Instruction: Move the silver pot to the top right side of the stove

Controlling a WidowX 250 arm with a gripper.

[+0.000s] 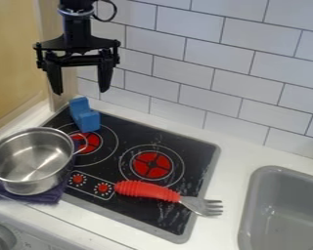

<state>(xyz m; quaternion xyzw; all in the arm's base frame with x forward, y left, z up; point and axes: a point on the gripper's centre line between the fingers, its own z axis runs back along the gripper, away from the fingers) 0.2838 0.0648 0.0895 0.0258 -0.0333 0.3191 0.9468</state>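
Nearest the room, the pot (pixel 38 185) is upright at the stove's (pixel 197 152) left edge, part on, part off, over a dark cloth (pixel 51 196). Cloth probably pads it; looks like a starting spot, not a cooking one. One loop handle points in over the stove, the other out to the left. So the task's thing isn't at the stove's top right; whole move looks left to do.

Fork (pixel 175 197), red grip, silver tines, lies across the stove's near right part, tines past its right edge. No use for this job that I can tell; likely just clutter, and a low-carried pot could knock it. Sink (pixel 277 205) is off the stove's right side, plays no part. Farther back, a blue block (pixel 87 121) stands at the stove's far left corner, likely clutter too.

Arm (pixel 76 27) comes in from the top, vertical. Gripper (pixel 80 92) hangs above the stove's far left corner, fingers pointing down and spread wide, nothing between them. That spread would suit straddling the pot's rim or a handle; it'd have to come toward me and down first.
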